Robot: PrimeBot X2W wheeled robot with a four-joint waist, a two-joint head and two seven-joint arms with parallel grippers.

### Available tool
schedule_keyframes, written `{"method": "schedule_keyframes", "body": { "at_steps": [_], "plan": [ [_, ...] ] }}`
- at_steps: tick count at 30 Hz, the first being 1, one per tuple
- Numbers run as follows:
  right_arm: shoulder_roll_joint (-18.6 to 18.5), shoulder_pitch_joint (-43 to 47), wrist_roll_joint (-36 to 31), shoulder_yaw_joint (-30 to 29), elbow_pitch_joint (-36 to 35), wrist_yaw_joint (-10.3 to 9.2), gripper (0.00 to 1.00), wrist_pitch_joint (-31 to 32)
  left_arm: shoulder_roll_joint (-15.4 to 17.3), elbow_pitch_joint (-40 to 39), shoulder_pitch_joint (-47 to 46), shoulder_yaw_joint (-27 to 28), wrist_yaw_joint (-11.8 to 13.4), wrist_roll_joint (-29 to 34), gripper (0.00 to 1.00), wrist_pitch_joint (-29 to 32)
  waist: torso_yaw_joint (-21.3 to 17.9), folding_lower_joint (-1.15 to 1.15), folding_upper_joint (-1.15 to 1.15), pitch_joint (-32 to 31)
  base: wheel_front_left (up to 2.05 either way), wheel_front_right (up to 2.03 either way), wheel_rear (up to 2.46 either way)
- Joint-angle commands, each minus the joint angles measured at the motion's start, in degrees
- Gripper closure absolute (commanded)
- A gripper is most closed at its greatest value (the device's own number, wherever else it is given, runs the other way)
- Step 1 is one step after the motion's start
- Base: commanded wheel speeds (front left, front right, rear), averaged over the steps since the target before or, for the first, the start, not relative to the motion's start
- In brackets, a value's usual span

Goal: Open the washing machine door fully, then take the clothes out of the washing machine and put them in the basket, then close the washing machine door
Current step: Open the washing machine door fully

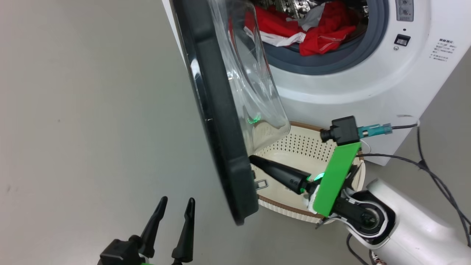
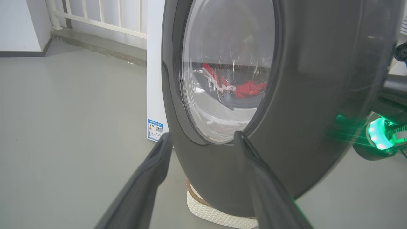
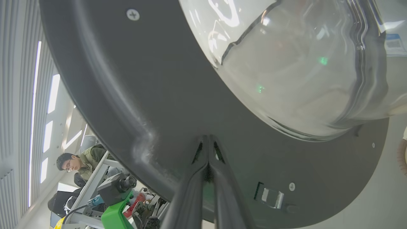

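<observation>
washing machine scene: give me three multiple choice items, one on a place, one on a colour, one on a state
1. Where is the basket relative to the washing machine?
A) on top of it
B) on the floor in front of it, under the open door
C) inside it

2. What colour are the clothes?
A) red with white
B) blue
C) black

3. How is the right hand?
A) wide open
B) shut on the clothes
C) shut, tips at the door's inner side

Answers:
1 B, the head view shows it below the swung-out door.
2 A, red fabric with white trim lies in the opening.
3 C, the right wrist view shows it closed to a point against the door.
</observation>
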Motion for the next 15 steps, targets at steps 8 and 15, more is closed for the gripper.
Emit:
{"method": "schedule_keyframes", "body": {
  "at_steps": [8, 15],
  "plan": [
    [3.13, 1.25, -0.97, 0.86, -1.17, 0.45, 1.0, 0.76, 0.49, -1.78, 0.17, 3.34, 0.33, 0.44, 0.0, -0.45, 0.32, 0.0, 0.0, -1.02, 0.0, 0.0, 0.0],
    [3.76, 1.36, -1.17, 0.86, -0.9, 0.45, 1.0, 1.1, 0.49, -1.93, 0.57, 3.9, 0.49, 0.58, 0.0, -0.45, 0.28, 0.0, 0.0, -1.26, 0.0, 0.0, 0.0]
  ]
}}
